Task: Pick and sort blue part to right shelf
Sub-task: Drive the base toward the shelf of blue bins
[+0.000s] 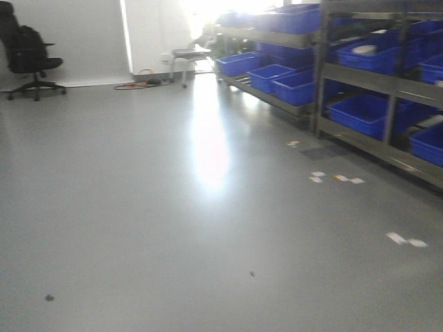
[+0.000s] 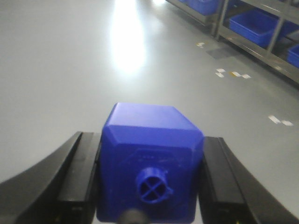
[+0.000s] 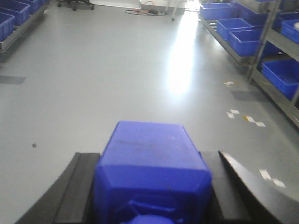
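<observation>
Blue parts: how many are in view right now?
2. One blue part is clamped in the left tool; the twin blue part is clamped in the right tool. More may lie hidden in bins on the right shelf.

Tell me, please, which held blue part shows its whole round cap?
The blue part in the left gripper: its cross-marked cap shows whole, while the right gripper holds a twin whose cap the frame edge cuts.

Floor [image 1: 138, 207]: open, near to far, left and centre.
Right shelf [image 1: 320, 83]: steel rack, blue bins [image 1: 294, 86], lines right side.
Office chair [image 1: 28, 55]: far left.
Stool [image 1: 190, 54], cables [image 1: 138, 84]: far centre, by wall.
</observation>
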